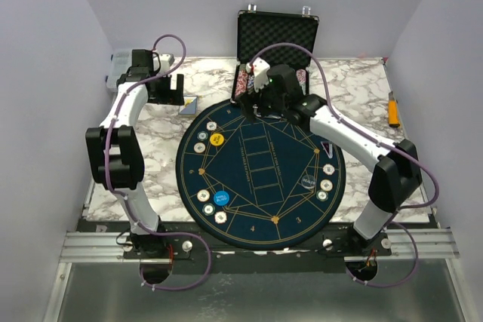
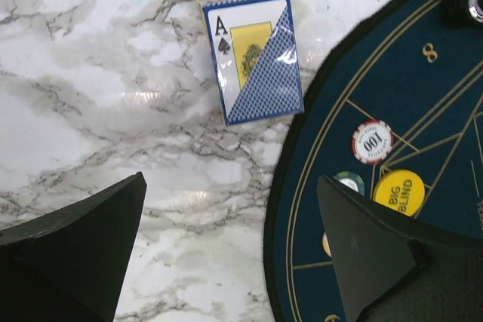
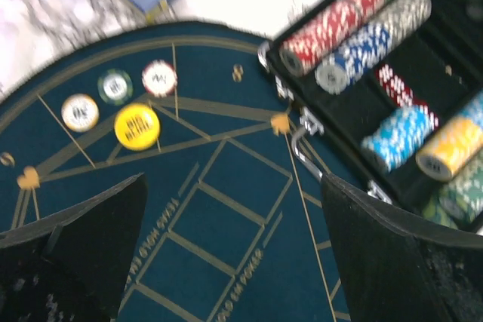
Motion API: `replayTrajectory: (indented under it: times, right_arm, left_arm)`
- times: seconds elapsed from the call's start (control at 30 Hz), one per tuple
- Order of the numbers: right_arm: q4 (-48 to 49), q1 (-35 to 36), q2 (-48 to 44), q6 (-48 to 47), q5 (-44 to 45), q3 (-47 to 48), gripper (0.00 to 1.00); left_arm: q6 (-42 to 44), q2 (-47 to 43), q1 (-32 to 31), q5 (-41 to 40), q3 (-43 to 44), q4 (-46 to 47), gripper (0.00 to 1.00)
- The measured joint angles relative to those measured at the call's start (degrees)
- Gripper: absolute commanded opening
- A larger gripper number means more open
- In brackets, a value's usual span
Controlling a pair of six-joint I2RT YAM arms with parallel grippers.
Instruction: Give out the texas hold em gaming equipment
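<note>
1. Top view: a round dark-blue felt mat (image 1: 260, 179) with gold lines lies on the marble-patterned table (image 1: 362, 96). Flat discs sit near its rim: a yellow disc (image 1: 216, 139) and a blue disc (image 1: 220, 200) among cream chips (image 1: 204, 195). An open black case (image 1: 278, 35) with a foam lid stands at the far edge. The right gripper (image 1: 255, 103), largely hidden by its own wrist, hangs over the mat's far edge. The left gripper (image 1: 170, 91) is over the marble beside a card pack (image 1: 189, 105).
2. Left wrist: the left gripper (image 2: 226, 250) is spread wide and empty. The glossy rectangular card pack (image 2: 253, 58) lies flat just off the mat, its long axis up the frame and slightly tilted, ace corner top left. One green-rimmed chip (image 2: 349, 182) is half hidden by a finger.
3. Right wrist, blurred: the right gripper (image 3: 234, 254) is spread wide and empty above the mat. The yellow disc (image 3: 136, 126) lies with three chips. The case (image 3: 302, 141), cut off at right, holds ridged chip rows (image 3: 332, 24) on edge.
</note>
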Motion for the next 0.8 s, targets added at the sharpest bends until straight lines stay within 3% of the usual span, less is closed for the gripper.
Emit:
replayTrajectory:
  times: [0.27,0.8]
  right_arm:
    - [-0.61,-0.74,-5.25,-1.22,3.21,-9.86,1.0]
    - [-0.81,-2.67,-6.05,-1.9,3.26,-10.16,1.0]
  left_arm:
    - [0.33,11.02,-5.68,-8.09,9.81,-1.55,0.98]
    - [5.22,27.96,-11.74,-18.45,25.18,-9.64,0.98]
